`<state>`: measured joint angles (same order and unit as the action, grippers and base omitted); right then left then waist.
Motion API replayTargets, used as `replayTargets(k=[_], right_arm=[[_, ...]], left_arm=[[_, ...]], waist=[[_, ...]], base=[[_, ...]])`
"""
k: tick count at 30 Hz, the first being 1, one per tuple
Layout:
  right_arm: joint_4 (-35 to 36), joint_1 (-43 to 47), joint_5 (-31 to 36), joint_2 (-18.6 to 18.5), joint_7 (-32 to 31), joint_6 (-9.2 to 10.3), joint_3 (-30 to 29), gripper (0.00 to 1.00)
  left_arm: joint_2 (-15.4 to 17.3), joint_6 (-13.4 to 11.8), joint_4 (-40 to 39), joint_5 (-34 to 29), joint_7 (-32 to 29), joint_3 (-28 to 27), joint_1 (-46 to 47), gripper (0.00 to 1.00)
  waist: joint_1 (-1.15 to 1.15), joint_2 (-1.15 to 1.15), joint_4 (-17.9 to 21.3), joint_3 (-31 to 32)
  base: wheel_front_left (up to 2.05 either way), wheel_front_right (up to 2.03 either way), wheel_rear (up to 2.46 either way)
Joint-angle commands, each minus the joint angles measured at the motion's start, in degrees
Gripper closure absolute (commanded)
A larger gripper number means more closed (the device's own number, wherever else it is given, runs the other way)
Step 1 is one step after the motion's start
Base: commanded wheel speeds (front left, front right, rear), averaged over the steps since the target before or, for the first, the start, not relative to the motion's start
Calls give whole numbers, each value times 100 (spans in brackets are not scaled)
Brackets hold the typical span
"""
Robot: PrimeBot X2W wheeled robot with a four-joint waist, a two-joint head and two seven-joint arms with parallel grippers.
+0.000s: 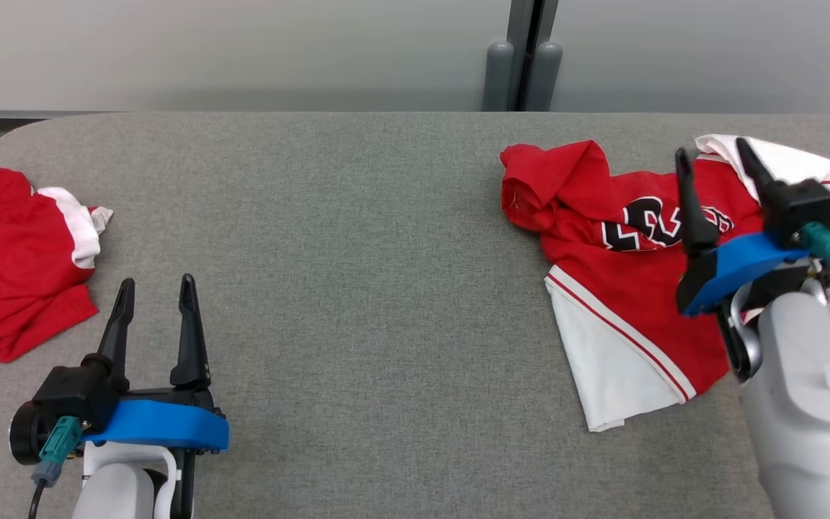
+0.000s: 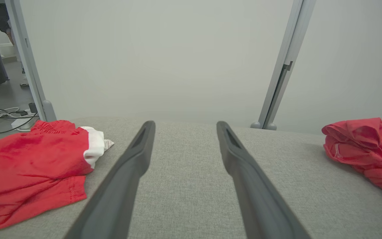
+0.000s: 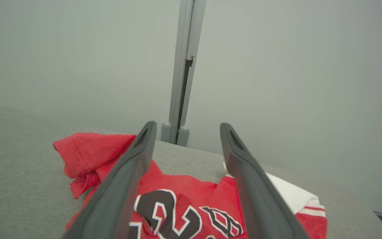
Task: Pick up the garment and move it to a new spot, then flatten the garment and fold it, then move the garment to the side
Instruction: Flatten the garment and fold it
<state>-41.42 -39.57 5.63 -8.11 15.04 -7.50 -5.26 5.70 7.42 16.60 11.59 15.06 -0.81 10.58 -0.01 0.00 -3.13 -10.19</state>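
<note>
Red shorts (image 1: 11, 267) lie at the desk's (image 1: 357, 216) left edge, apparently set aside. Just right of them, near the front edge, the left claw (image 1: 156, 281) hangs with fingers apart, holding nothing. A wide bare stretch separates it from the jersey (image 1: 645, 288), which lies crumpled by the right edge, its long axis slanting from the red sleeve at the far left to the white panel toward the front. The right claw (image 1: 712, 148) hangs over its lettering, fingers spread and empty. This arm is plainly nearer, so the pick-up is probably a move back toward the front, to the white panel.
</note>
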Motion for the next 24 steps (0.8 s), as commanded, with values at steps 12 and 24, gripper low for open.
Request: replayTargets(k=[12,24], right_arm=[[906,1555,-786,9,-739,1,1266,0],[1180,2339,-1009,16,-1486,1,1709,0]], left_arm=[[-15,11,-41,-32,17,-2,-69,0],[8,11,1,43,18,67,18,0]], waist=[[1,0,71,79],[1,0,15,40]], base=[[0,0,0],[0,0,0]])
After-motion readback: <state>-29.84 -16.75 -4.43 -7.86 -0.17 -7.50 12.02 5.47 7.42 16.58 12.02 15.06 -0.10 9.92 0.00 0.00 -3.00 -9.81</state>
